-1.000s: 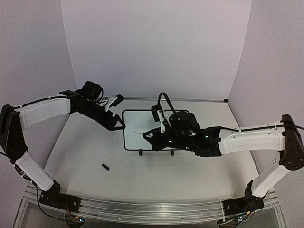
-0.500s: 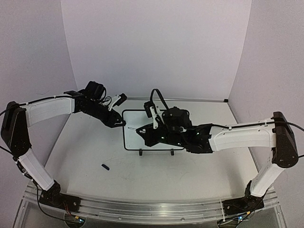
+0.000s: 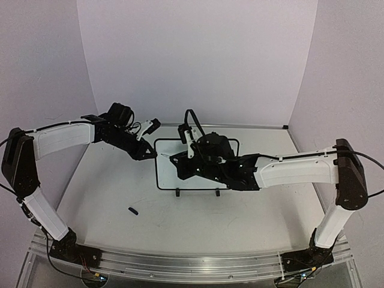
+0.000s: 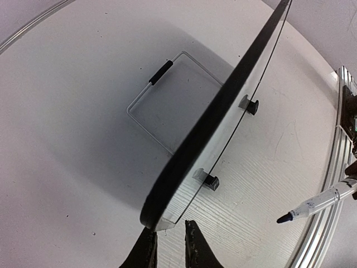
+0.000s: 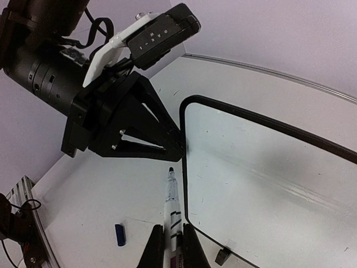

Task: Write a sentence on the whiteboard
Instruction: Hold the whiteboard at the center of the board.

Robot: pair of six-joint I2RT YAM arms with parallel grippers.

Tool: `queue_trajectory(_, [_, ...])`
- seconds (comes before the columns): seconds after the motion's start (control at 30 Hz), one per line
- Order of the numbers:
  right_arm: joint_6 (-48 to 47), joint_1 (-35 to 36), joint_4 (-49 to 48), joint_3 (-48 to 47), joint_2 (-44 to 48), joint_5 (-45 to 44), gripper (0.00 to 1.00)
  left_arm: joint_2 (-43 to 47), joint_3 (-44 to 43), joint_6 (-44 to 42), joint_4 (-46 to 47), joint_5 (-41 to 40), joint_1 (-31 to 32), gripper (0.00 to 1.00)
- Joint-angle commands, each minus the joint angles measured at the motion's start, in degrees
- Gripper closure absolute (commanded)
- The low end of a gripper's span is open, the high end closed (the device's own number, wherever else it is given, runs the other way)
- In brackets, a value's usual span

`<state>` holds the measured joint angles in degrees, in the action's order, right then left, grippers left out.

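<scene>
White tabletop point(image 3: 120, 186) runs from my two arm bases toward plain lilac walls. Nearest me, a small dark marker cap point(image 3: 132, 210) lies alone, well apart from everything else. Beyond it, mid-table, the whiteboard point(image 5: 268, 178) stands on two small black feet point(image 4: 211, 181), with a thin wire prop point(image 4: 160, 71) behind it. I can make out no lettering on its face, so I judge the writing not yet begun.

The step in hand, as I read it, is bringing the pen to the board's upper left for the first stroke. To do it well, I should land the tip just inside the black frame rather than on it. I should press lightly, since a board resting on feet and a prop could tip back or slide. My other arm's hold is what resists that push, so it should be firm before the tip touches. Starting high and left leaves room for two lines.

My right gripper point(image 5: 170, 248) is closed around the barrel of the uncapped marker point(image 5: 170, 195), tip pointing away from me. The tip sits just beside the board's left frame edge and is not on the white face. Farther on, my left gripper point(image 4: 170, 245) pinches the frame near the upper left corner. It has one finger on each side, parted only by the frame's thickness.
</scene>
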<state>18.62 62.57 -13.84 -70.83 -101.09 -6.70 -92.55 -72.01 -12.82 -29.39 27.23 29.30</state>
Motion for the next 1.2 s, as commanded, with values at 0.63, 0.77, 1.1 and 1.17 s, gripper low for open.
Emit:
queue_trajectory(0.63, [-1.6, -0.6, -4.8, -2.9, -2.2, -2.0, 1.00, -0.3, -0.5, -2.7, 1.6, 0.1, -0.2, 0.59])
queue_trajectory(0.77, [-1.3, -0.9, -5.8, -1.4, -1.2, -0.9, 1.00, -0.4, -1.1, -4.0, 0.6, 2.7, -1.1, 0.53])
queue_trajectory(1.1, [-0.9, -1.3, -6.7, 0.2, 0.2, 0.1, 1.00, -0.8, -1.6, -8.3, 1.5, 8.6, -2.4, 0.49])
queue_trajectory(1.17, [-0.7, -1.3, -6.9, 0.4, 0.4, -0.1, 1.00, -1.3, -2.3, -8.7, 1.5, 9.9, -2.6, 0.51])
